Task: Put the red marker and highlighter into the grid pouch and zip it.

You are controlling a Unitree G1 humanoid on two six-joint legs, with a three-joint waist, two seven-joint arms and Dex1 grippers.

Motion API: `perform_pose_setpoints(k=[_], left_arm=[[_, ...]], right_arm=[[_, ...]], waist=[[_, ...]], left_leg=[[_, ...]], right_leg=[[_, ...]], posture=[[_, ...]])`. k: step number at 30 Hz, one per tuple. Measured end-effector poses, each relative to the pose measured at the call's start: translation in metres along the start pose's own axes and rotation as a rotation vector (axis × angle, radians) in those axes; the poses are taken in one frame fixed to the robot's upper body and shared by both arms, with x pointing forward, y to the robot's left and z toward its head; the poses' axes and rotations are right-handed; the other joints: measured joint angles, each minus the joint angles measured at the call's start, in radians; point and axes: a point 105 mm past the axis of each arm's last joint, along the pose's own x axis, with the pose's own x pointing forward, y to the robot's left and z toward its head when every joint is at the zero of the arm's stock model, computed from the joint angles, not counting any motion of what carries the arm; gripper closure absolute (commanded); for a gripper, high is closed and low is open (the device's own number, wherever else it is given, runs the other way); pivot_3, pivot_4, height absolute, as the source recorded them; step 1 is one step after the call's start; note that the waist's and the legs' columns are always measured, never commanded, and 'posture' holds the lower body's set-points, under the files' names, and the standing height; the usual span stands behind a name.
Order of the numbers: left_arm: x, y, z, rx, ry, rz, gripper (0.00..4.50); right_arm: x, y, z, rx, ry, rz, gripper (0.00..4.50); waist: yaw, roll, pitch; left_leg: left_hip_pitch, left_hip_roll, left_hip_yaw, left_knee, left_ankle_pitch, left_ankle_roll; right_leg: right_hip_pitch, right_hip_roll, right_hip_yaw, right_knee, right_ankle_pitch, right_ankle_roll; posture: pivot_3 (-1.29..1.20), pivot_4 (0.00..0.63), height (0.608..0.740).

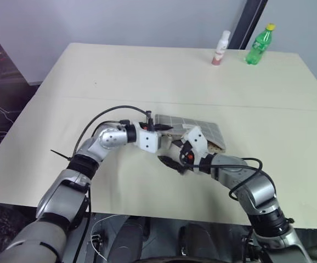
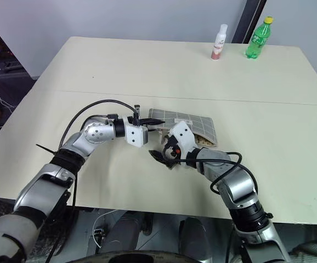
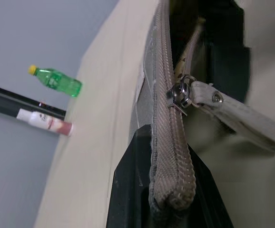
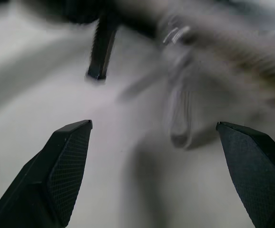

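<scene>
Nearest the table's (image 1: pixel 49 137) front edge, the right gripper (image 1: pixel 176 160) hangs just in front of the grid pouch (image 1: pixel 194 127), its 2 black fingers (image 4: pixel 66 166) spread wide with nothing between them. In the right wrist view the grey zipper pull (image 4: pixel 178 111) dangles just ahead of those fingers, blurred.

Just beyond, the left gripper (image 1: pixel 163 127) comes in from the left and is clamped shut on the pouch's near-left end; the left wrist view shows the folded zipper tape pinched at its fingertips. The zipper slider (image 3: pixel 180 92) sits a short way along the track there, and past it the pouch gapes open and dark inside. What lies within I cannot tell.

The pouch is held tilted near the middle of the table, its long axis running left to right, the zipper edge facing the robot.

Well beyond, at the far right edge, stand 2 bottles: a white one (image 1: pixel 221 48) with a pink base and a green one (image 1: pixel 258 44) with a yellow cap.
</scene>
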Motion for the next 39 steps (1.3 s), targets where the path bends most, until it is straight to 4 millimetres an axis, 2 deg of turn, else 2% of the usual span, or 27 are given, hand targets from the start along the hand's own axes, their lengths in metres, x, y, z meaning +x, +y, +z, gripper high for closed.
perform_pose_setpoints(k=[9,12,18,19,23,27,29,34,39], left_arm=[[0.003,-0.003,0.002,0.035,-0.007,-0.001,4.5],[0.002,-0.003,0.002,0.037,-0.005,0.008,4.5],[0.002,-0.002,0.002,0.038,-0.004,0.011,4.5],[0.002,-0.002,0.002,0.039,-0.003,0.013,4.5],[-0.003,0.0,-0.002,0.044,0.015,0.024,4.5],[-0.005,-0.002,-0.004,0.038,0.02,0.027,4.5],[-0.006,-0.001,-0.004,0.034,0.02,0.032,4.5],[-0.013,0.0,-0.009,-0.069,0.021,0.093,4.5],[-0.025,0.005,-0.018,-0.167,0.035,0.124,4.5]], right_arm=[[0.001,-0.003,0.017,0.147,-0.086,0.011,0.16],[0.003,0.0,0.016,0.155,-0.079,0.027,0.92],[0.012,0.005,0.008,0.172,-0.052,0.041,4.04],[0.013,0.005,0.008,0.182,-0.057,0.037,4.41],[0.012,-0.001,0.014,0.216,-0.096,0.003,4.46],[0.004,-0.006,0.011,0.197,-0.079,-0.022,4.46],[-0.009,-0.013,0.005,0.156,-0.046,-0.04,4.46],[-0.065,-0.055,-0.005,0.077,0.044,-0.156,4.46],[-0.093,-0.086,0.004,0.001,0.055,-0.24,4.46]], waist=[[-0.002,0.0,0.0],[-0.002,0.0,0.0],[-0.002,0.0,0.0],[-0.003,0.0,0.0],[-0.002,0.0,0.0],[0.0,0.0,0.0],[0.001,0.0,0.0],[-0.002,0.0,0.0],[-0.005,0.0,0.0]], left_leg=[[0.001,0.002,0.0,-0.001,0.001,-0.002],[0.0,0.002,0.0,-0.002,0.001,-0.002],[0.0,0.002,0.0,-0.001,0.001,-0.002],[0.0,0.002,0.0,-0.001,0.001,-0.002],[0.0,0.002,0.0,-0.001,0.001,-0.002],[0.0,0.002,0.0,-0.001,0.001,-0.002],[-0.001,0.002,0.0,-0.001,0.001,-0.002],[-0.001,0.002,0.001,-0.001,0.001,-0.002],[0.0,0.004,0.001,-0.001,0.001,-0.002]], right_leg=[[-0.001,0.003,0.001,0.002,0.001,-0.001],[-0.003,0.003,0.001,0.002,0.001,-0.001],[-0.003,0.003,0.001,0.003,0.001,-0.001],[-0.003,0.003,0.001,0.003,0.001,-0.001],[-0.003,0.003,0.001,0.003,0.001,-0.001],[-0.004,0.003,0.001,0.003,0.001,-0.001],[-0.004,0.002,0.001,0.003,0.001,-0.001],[-0.004,0.001,0.002,0.002,0.001,-0.001],[-0.003,0.001,0.001,0.002,0.001,-0.001]], posture=[[0.0,0.15,0.74],[0.0,0.15,0.74],[0.0,0.15,0.74],[0.0,0.15,0.74],[0.0,0.15,0.74],[0.0,0.15,0.74],[0.0,0.15,0.74],[0.0,0.15,0.74],[0.0,0.15,0.74]])
